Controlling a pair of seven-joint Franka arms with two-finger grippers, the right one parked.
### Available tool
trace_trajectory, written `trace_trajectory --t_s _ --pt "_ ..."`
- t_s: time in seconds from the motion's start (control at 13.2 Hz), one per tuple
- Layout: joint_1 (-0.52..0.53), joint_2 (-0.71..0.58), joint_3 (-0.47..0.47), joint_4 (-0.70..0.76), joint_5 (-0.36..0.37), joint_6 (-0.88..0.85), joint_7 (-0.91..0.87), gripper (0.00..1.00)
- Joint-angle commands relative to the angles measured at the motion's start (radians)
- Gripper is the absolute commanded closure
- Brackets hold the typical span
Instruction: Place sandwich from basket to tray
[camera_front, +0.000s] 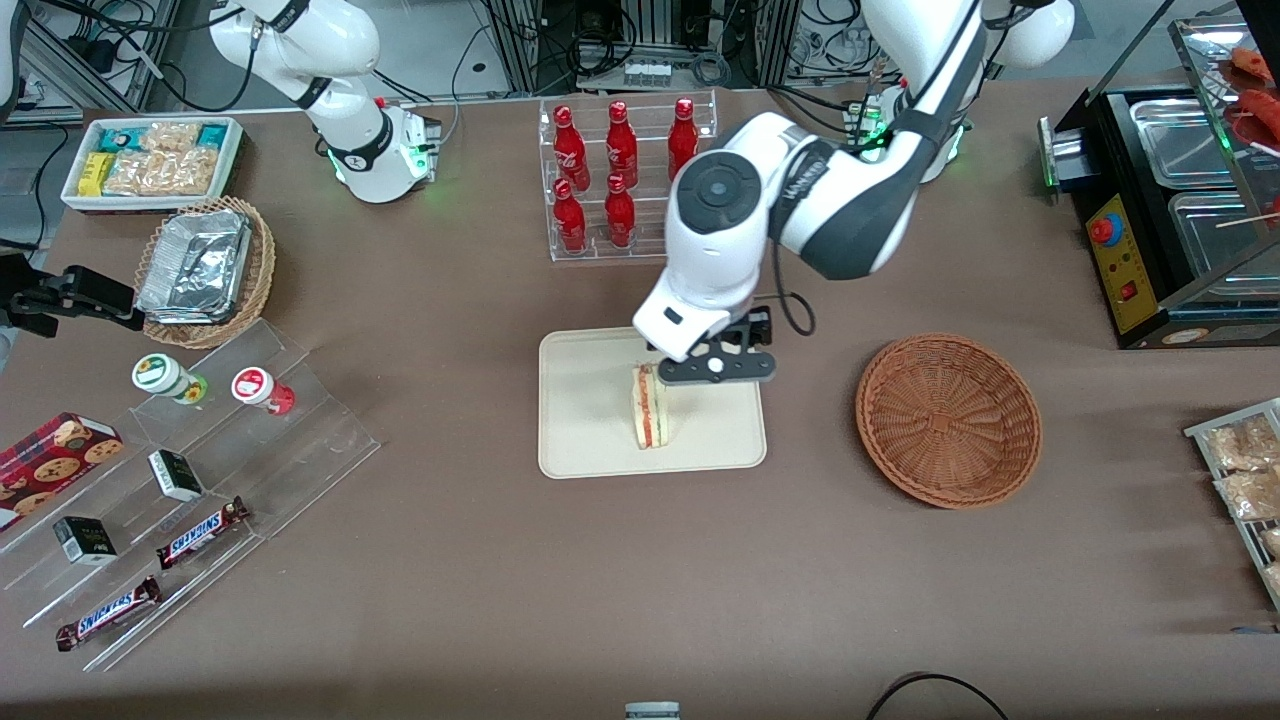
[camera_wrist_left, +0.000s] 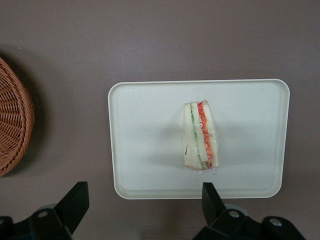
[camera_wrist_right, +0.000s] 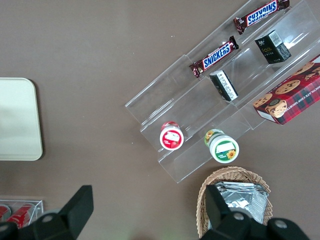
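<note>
Brown cloth covers the whole table (camera_front: 480, 560), and we read it across the front view starting at the parked arm's end. We first meet a white bin (camera_front: 70, 195) holding snack packets, and nearer the camera a tan wicker basket (camera_front: 262, 262) with foil containers in it. Nearer still, stepped clear shelves (camera_front: 330, 440) carry two small lidded cups, little dark boxes and two chocolate bars, with a cookie box (camera_front: 55, 455) beside them.

At the middle we find a clear rack of red bottles (camera_front: 620, 170), and nearer the camera the tray (camera_front: 585, 440). The sandwich (camera_front: 650, 405) stands on edge on the tray, touching nothing else. The gripper (camera_front: 717, 367) hangs above the tray; from the wrist camera we see its fingers (camera_wrist_left: 75, 202) spread wide with nothing between them, and the sandwich (camera_wrist_left: 200, 135) resting free on the tray (camera_wrist_left: 145, 150).

Next comes the basket (camera_front: 948, 418), and we see nothing in it. Toward the working arm's end stand a black appliance with steel pans (camera_front: 1180, 210) and a rack of packaged snacks (camera_front: 1245, 470).

We judge the transfer itself done: the sandwich is out of the basket, on the tray, and released. What is left, as far as we can tell, is only for the arm to clear away.
</note>
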Motion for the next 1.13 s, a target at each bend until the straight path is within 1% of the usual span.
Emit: trace_trajectory --t_s 0.0,0.15,0.3,0.53,0.6,0.68,0.83,0.98,1.06 --pt "-0.006 -0.043 0.015 -0.034 -0.018 -0.003 0.023 0.0" --pt "-0.005 -0.061 0.018 -0.04 -0.015 -0.005 0.023 0.0" --pt "-0.003 -0.109 0.037 -0.079 -0.02 -0.009 0.054 0.0" --pt "0.0 -0.153 0.04 -0.118 -0.022 -0.008 0.062 0.0" --pt "0.067 -0.167 0.031 -0.133 -0.02 -0.008 0.062 0.0" --pt "0.113 -0.178 -0.012 -0.136 -0.02 -0.009 0.08 0.0" --pt "0.184 -0.204 -0.041 -0.136 -0.025 -0.044 0.164 0.0" --pt "0.276 -0.24 -0.072 -0.136 -0.064 -0.1 0.225 0.0" --pt "0.311 -0.259 -0.075 -0.136 -0.072 -0.133 0.28 0.0"
